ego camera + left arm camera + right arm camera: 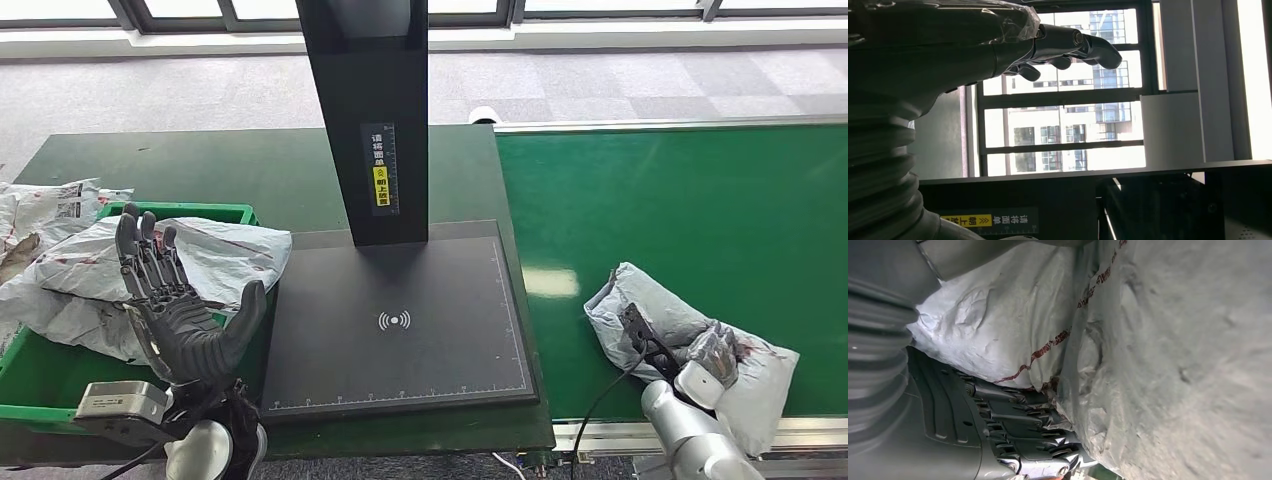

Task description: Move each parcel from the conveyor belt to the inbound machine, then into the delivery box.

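Note:
A crumpled grey parcel point(668, 318) with red print lies on the green conveyor belt point(680, 200), near its front edge. My right hand point(712, 358) sits on the parcel's near side. In the right wrist view its dark fingers point(1018, 425) lie extended against the parcel point(1158, 365). My left hand point(175, 305) is raised at the front left of the inbound machine, palm up, fingers spread, holding nothing. The left wrist view shows that hand point(998, 45) against the windows. The inbound machine's black platform point(400, 320) is bare.
A black post point(368, 120) rises from the back of the platform. The green delivery box point(180, 211) stands left of the machine, with a grey parcel point(215, 255) draped over its right rim. More parcels point(50, 205) lie beyond it at the far left.

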`<state>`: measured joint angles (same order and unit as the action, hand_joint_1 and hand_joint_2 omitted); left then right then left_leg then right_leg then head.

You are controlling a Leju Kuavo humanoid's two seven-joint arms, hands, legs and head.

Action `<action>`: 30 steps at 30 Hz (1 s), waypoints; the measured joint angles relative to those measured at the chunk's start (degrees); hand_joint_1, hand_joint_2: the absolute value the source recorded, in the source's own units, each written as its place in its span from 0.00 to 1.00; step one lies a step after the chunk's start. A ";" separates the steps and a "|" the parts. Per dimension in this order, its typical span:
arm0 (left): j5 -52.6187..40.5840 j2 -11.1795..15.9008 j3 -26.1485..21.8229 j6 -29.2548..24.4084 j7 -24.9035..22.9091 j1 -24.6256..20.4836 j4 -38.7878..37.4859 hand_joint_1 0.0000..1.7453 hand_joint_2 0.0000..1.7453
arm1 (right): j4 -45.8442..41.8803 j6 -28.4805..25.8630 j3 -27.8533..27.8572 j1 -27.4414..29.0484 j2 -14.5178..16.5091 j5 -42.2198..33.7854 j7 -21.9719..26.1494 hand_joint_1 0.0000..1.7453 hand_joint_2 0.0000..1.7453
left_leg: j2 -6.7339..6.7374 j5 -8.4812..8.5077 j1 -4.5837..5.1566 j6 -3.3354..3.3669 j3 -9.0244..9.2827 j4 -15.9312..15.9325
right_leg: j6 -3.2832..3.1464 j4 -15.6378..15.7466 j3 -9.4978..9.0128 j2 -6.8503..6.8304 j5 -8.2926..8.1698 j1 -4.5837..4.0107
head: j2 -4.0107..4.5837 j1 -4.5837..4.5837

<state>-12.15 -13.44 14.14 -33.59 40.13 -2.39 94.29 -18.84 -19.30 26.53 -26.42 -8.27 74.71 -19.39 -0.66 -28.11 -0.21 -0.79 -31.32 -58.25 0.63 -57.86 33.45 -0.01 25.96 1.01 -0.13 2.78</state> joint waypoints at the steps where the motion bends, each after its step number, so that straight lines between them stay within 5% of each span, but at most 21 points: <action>1: 0.00 0.00 0.00 0.00 0.00 0.00 0.00 0.00 1.00 | 0.00 0.00 0.00 0.00 0.01 0.00 0.00 0.00 1.00 | -0.01 0.00 0.00 0.00 0.00 0.00 | 0.00 0.00 0.00 -0.01 0.00 0.00 | 0.00 0.00; 25: 0.00 0.00 0.00 0.02 0.00 0.00 0.00 0.00 1.00 | 0.02 0.01 0.00 0.00 0.15 0.00 0.00 0.00 1.00 | -0.16 -0.03 0.00 0.07 -0.01 -0.07 | 0.06 0.00 -0.07 -0.13 0.03 0.01 | 0.00 0.00; 29: 0.00 0.00 0.00 0.02 0.00 0.00 0.00 0.00 1.00 | 0.02 0.03 0.00 0.00 0.18 0.03 0.02 1.00 1.00 | -0.20 -0.03 0.01 0.08 -0.02 -0.08 | 0.06 0.00 -0.10 -0.17 0.03 0.01 | 0.00 0.00; 30: 0.00 0.01 0.00 -0.09 0.00 0.00 0.00 0.00 1.00 | 0.02 0.06 0.00 -0.01 0.20 0.15 0.14 1.00 1.00 | -0.21 -0.03 0.01 0.08 -0.02 -0.08 | 0.06 0.00 -0.11 -0.18 0.04 0.01 | 0.00 0.00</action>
<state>-12.15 -13.44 14.14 -33.68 40.13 -2.39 94.29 -18.82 -19.24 26.53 -26.43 -8.08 74.86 -19.24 -0.87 -28.14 -0.20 -0.71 -31.34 -58.33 0.69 -57.85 33.34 -0.18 26.00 1.02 -0.13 2.78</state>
